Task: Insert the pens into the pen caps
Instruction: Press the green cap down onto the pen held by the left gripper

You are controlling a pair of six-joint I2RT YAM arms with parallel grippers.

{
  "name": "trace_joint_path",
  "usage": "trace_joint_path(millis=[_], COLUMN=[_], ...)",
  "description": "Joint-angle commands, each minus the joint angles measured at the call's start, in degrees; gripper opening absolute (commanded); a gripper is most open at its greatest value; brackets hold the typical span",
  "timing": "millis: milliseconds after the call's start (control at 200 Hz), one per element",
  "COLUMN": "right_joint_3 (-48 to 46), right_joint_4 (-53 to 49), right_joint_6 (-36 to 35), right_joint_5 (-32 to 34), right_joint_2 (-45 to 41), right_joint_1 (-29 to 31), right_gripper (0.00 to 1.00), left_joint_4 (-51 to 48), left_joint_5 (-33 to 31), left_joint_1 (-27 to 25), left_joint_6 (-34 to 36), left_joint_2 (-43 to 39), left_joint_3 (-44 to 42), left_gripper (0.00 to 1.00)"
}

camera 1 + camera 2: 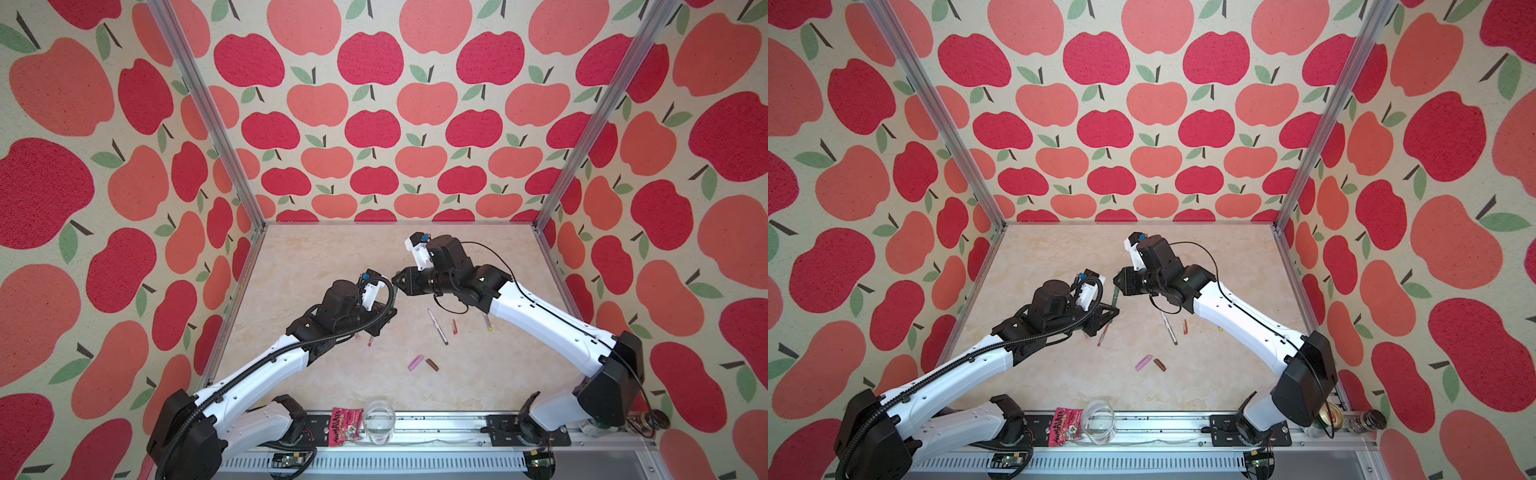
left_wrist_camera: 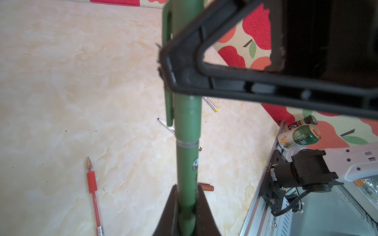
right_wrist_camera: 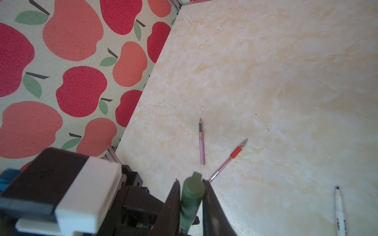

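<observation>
Left gripper (image 2: 186,190) is pressed tight on the lower barrel of a dark green pen (image 2: 187,163), holding it up off the table (image 1: 332,257) near the middle. Right gripper (image 3: 191,182) reaches in from the opposite side and pinches the dark green cap (image 3: 192,191), one finger against each side. The cap sits over the pen's far end (a thin silver ring shows at the joint in the left wrist view), with its clip along one side.

Lying flat on the marbled table:
- A red pen (image 3: 227,161) and a lilac-pink pen (image 3: 201,147), both uncapped, near each other by the left arm.
- A white pen (image 1: 437,327) with a thin red cap (image 1: 454,326) just beside it.
- A pink cap (image 1: 416,363) and a brown cap (image 1: 432,365), nearly touching, nearer the front edge.
</observation>
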Motion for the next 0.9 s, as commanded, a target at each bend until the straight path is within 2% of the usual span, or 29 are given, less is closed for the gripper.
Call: trace_joint_path(millis=[0, 210, 380, 690, 895], right_joint_3=[1.25, 1.07, -1.35, -8.53, -13.42], right_joint_4=[-1.8, -2.27, -2.55, -0.15, 2.51], right_joint_6=[-0.2, 0.32, 1.04, 4.28, 6.96], right_joint_5=[0.44, -0.71, -1.42, -2.8, -3.25], right_joint_2=[1.37, 2.37, 2.12, 2.15, 2.6], right_joint_1=[0.07, 0.16, 0.5, 3.22, 5.26], right_gripper=[0.18, 0.08, 0.05, 0.04, 0.04], left_joint_4=[2.42, 4.04, 6.14, 8.67, 8.8], left_joint_5=[-0.11, -1.3, -2.48, 0.4, 1.91], left_joint_1=[-0.33, -0.16, 1.05, 6.08, 6.95], left_joint_6=[1.55, 1.53, 1.52, 2.67, 4.54], left_joint_2=[0.14, 0.14, 0.1, -0.44, 0.14], left_joint_3=[1.62, 2.28, 3.44, 8.85, 13.02], left_gripper=[0.0, 0.0, 0.0, 0.0, 0.0])
